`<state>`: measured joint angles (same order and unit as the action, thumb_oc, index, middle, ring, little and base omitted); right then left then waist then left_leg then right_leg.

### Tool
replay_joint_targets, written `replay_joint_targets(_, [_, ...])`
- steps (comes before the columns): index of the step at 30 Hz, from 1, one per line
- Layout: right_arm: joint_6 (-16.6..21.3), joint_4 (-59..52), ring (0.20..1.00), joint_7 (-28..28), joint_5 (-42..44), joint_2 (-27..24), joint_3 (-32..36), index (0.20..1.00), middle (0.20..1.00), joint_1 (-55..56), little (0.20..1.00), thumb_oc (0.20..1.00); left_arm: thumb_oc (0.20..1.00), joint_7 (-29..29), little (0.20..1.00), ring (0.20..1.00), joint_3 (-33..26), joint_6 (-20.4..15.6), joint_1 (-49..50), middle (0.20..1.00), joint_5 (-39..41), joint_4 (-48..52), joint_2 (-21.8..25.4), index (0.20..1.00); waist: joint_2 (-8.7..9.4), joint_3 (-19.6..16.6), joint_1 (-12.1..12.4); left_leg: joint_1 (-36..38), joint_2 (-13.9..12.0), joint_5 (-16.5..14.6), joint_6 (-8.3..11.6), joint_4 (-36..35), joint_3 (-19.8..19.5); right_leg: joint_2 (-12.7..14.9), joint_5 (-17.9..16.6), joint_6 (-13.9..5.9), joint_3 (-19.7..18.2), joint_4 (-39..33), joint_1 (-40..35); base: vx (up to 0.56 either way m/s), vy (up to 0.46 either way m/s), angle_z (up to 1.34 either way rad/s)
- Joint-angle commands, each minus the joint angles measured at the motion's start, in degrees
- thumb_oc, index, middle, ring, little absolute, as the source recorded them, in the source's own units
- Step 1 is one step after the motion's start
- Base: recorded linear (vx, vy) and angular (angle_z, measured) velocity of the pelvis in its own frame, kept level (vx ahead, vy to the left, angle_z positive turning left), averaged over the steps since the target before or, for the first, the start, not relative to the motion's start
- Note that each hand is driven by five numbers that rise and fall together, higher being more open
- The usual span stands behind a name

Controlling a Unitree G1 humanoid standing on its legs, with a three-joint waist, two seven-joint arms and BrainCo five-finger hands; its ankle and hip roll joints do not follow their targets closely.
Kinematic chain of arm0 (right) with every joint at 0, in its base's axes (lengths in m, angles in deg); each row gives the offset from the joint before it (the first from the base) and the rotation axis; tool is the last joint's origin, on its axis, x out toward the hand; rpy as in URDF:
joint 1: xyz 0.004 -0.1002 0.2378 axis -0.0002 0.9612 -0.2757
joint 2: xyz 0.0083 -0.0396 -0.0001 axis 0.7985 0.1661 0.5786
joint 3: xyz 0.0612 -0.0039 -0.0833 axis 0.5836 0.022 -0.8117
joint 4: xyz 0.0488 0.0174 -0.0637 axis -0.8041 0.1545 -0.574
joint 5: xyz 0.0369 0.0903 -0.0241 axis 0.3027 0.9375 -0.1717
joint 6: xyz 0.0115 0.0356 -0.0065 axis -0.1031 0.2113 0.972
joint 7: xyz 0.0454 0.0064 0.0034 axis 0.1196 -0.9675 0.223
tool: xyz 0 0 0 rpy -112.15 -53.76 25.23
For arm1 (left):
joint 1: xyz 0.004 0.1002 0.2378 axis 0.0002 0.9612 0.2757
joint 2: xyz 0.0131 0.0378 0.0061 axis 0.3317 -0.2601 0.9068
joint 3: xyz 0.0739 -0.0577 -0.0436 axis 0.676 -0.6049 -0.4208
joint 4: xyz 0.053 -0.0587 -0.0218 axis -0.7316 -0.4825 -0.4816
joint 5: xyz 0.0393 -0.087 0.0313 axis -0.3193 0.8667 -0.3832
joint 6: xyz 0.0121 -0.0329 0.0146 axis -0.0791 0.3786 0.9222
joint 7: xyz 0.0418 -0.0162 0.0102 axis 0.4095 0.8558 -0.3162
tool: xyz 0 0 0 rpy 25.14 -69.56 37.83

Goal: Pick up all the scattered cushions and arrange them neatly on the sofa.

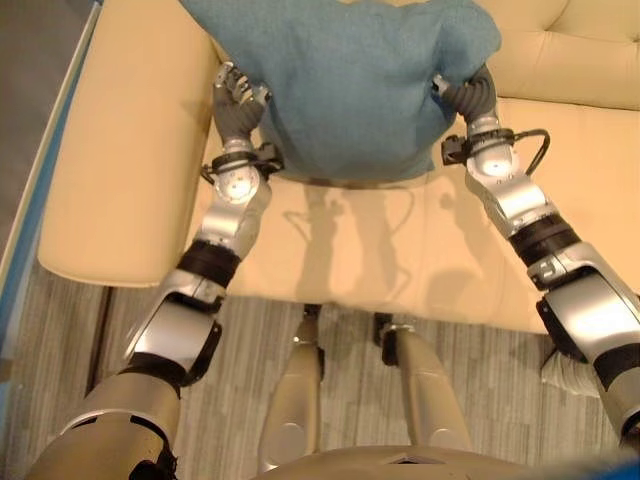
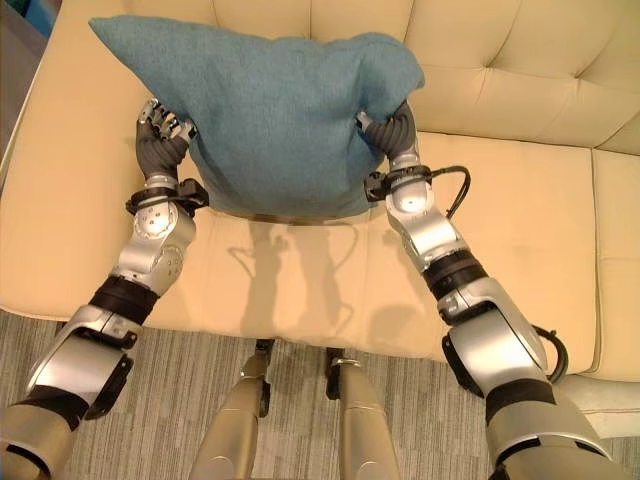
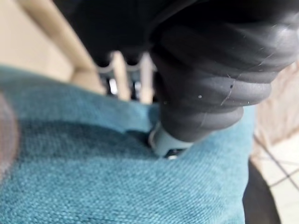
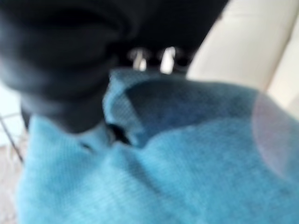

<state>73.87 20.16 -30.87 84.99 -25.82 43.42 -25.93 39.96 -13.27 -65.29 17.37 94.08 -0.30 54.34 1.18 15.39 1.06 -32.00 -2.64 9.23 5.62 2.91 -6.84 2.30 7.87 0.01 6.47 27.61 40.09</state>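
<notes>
Cushion (image 2: 275, 120) is the teal one, and we've got it held up between both hands over the cream sofa (image 2: 520, 230) seat, its top toward the backrest at 12 o'clock. Left hand (image 2: 160, 135) sits at the cushion's 9 o'clock edge, fingers curled against the fabric. Right hand (image 2: 385, 130) is at 3 o'clock, fingers buried in the cloth, so we can't tell how they're set. Striped grey floor (image 2: 190, 350) runs along 6 o'clock.

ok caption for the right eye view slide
Both hands, left hand and right hand, hold a teal cushion above the cream sofa.
</notes>
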Motion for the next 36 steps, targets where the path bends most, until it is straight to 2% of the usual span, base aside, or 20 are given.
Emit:
replay_joint_targets(1, [6.2,-4.2,0.2,-0.3,-0.9,3.4,-2.5,0.2,0.2,-10.3,0.2,0.2,0.2,2.6,0.2,0.2,4.9,-5.6,-13.4,0.2,-4.8,4.0,-0.3,0.2,3.29,0.6,-0.2,5.8,0.8,-6.8,0.34,2.7,0.5,1.9,-13.0,-7.82,-3.0,-22.1,-10.5,0.03,-0.011,0.05])
replay_joint_targets(10, [6.7,-3.4,0.2,0.9,0.4,3.1,-3.4,0.2,0.2,-14.1,0.2,0.2,0.2,1.2,0.2,0.2,6.7,-5.8,-18.9,0.2,-5.3,3.0,-0.3,0.2,3.17,0.1,-0.7,6.4,0.9,-6.3,0.62,1.6,0.8,1.8,-13.6,-7.97,-3.1,-23.9,-11.5,0.02,0.002,0.0])
replay_joint_targets(19, [6.4,-4.2,0.2,0.8,0.8,3.9,-4.3,0.2,0.2,-14.9,0.2,0.2,0.2,1.1,0.2,0.2,7.5,-5.5,-19.4,0.2,-5.3,2.6,-0.6,0.2,2.98,-0.2,-0.9,6.8,0.9,-6.7,0.48,1.3,1.1,1.8,-13.8,-7.88,-3.5,-24.5,-11.7,0.02,0.009,-0.02])
replay_joint_targets(26, [6.6,-3.4,0.2,1.3,0.6,4.7,-5.6,0.2,0.2,-17.6,0.2,0.2,0.2,0.7,0.2,0.2,7.5,-5.8,-21.3,0.2,-4.5,-1.7,-0.3,0.2,3.78,-0.8,-1.3,6.1,1.1,-5.9,0.68,-0.3,1.3,1.6,-15.4,-8.31,-3.7,-27.3,-11.4,0.01,0.002,-0.02])
replay_joint_targets(32, [6.6,-4.6,0.2,2.5,0.2,4.2,-6.0,0.2,0.2,-20.0,0.2,0.2,0.2,0.3,0.2,0.2,7.8,-6.6,-22.5,0.2,-4.2,0.2,0.1,0.2,4.25,-1.9,-1.4,5.1,1.3,-4.9,0.82,-1.4,1.6,1.6,-16.5,-8.6,-3.8,-29.4,-11.2,0.02,0.009,-0.04])
replay_joint_targets(36, [6.3,-4.8,0.2,2.1,0.1,5.1,-6.4,0.2,0.2,-19.9,0.2,0.2,0.2,0.6,0.2,0.2,8.5,-6.3,-22.7,0.2,-4.7,0.4,-0.5,0.2,3.87,-1.7,-1.4,6.4,1.6,-5.9,0.71,-0.8,1.9,1.7,-15.7,-8.41,-4.1,-28.6,-12.3,0.04,0.026,-0.01])
